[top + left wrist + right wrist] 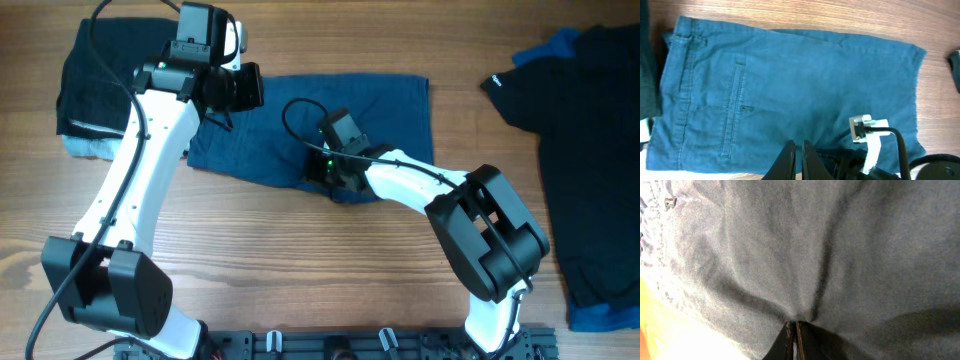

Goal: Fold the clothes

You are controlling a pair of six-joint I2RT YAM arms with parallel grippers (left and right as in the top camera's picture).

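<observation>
Fold under way at the table [300, 260]: the navy shorts [400, 110] lie flat at its middle. Their long axis runs left to right, with the waistband [677, 75] at the left end and the leg hems pointing right.

My right pincer [793, 330] is down on the near edge of the shorts, about midway along. Its fingers are pressed together on a tuck of cloth, and creases run out from the tips, so I judge it a pinch on the shorts rather than an empty close. My left pincer [799, 150] hangs above the far left part of the shorts, close to the waistband. Its fingers are pressed together with nothing between them that I can see.

From my right pincer the bulk of the shorts lies toward the far side, spreading to left and right alike. From my left pincer it lies to the right and toward the near side. My right arm is nearer the near edge, my left arm nearer the waistband.

As I judge it, the coming move turns on that. A fold across the long axis would carry one end over the other, and my left pincer would first have to spread and take hold.

A folded pile [95, 70], black over light blue, sits at the far left. A black shirt [590, 120] and a royal blue garment [600, 318] lie at the right, well apart from the shorts.
</observation>
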